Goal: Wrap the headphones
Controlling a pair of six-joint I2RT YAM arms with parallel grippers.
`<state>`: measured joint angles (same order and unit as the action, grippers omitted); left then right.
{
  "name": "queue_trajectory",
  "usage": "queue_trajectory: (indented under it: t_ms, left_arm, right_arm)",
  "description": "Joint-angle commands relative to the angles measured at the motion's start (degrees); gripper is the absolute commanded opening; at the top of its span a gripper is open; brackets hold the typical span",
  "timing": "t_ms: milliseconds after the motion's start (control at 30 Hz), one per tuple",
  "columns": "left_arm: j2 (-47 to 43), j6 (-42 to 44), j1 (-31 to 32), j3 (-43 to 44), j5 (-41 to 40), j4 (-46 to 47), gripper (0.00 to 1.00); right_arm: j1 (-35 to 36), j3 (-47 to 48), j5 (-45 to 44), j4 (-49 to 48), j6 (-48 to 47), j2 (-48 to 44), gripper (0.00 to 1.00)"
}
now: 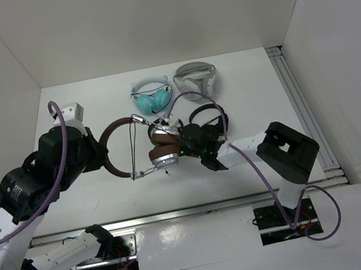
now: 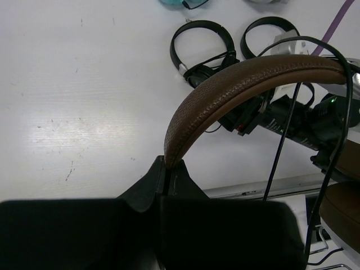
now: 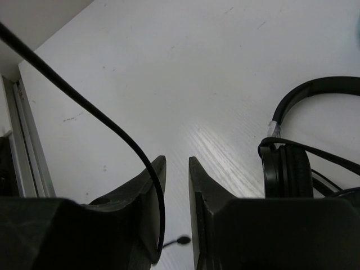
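Overhead view of a white table (image 1: 79, 195) with two robot arms reaching in from the near edge. The left claw (image 2: 169, 169) is clenched on the middle of the brown leather headband of the headphones (image 2: 236, 84). The band arcs away from the fingers toward 2 o'clock in the wrist view. From above, the headphones sit at the table's centre, with the left claw at their 9 o'clock. Their silver-and-brown ear cups are stacked together at the 3 o'clock end.

The right claw (image 3: 177, 163) is just beside those cups, at their 3 o'clock. Its jaws stand nearly together with a narrow gap. The thin black cable (image 3: 112, 126) crosses its left finger and drops along the gap's edge; whether it is pinched cannot be told.

Just beyond the right claw lie two small black headphones (image 2: 201, 22). Farther back, at 12 o'clock, lie teal headphones (image 1: 153, 96), with white-grey headphones (image 1: 195, 80) at their 3 o'clock.
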<state>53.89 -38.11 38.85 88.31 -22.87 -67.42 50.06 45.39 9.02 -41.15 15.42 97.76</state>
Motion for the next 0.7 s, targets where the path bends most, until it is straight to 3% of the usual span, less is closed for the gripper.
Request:
queue_trajectory:
  t_ms: [0, 433, 567, 600, 667]
  left_arm:
    - [-0.71, -3.55, 0.26, 3.61, -1.82, 3.35, 0.00]
    - [-0.19, -4.61, 0.26, 5.29, -2.97, 2.21, 0.00]
    - [-0.19, -4.61, 0.26, 5.82, -2.97, 2.20, 0.00]
    - [-0.19, -4.61, 0.26, 5.82, -2.44, 2.20, 0.00]
    - [-0.19, -5.13, 0.26, 5.82, -2.44, 2.20, 0.00]
  right_arm:
    - [0.65, -1.61, -0.23, -5.00, 0.31, 0.07, 0.30]
    - [3.81, -5.22, 1.53, -10.18, 0.83, 1.12, 0.28]
    - [3.81, -5.75, 1.01, -11.68, 1.36, 1.64, 0.18]
    - [3.81, -5.75, 1.00, -12.29, 1.37, 1.65, 0.07]
    - [4.34, -5.75, 0.39, -12.29, 1.89, 2.17, 0.04]
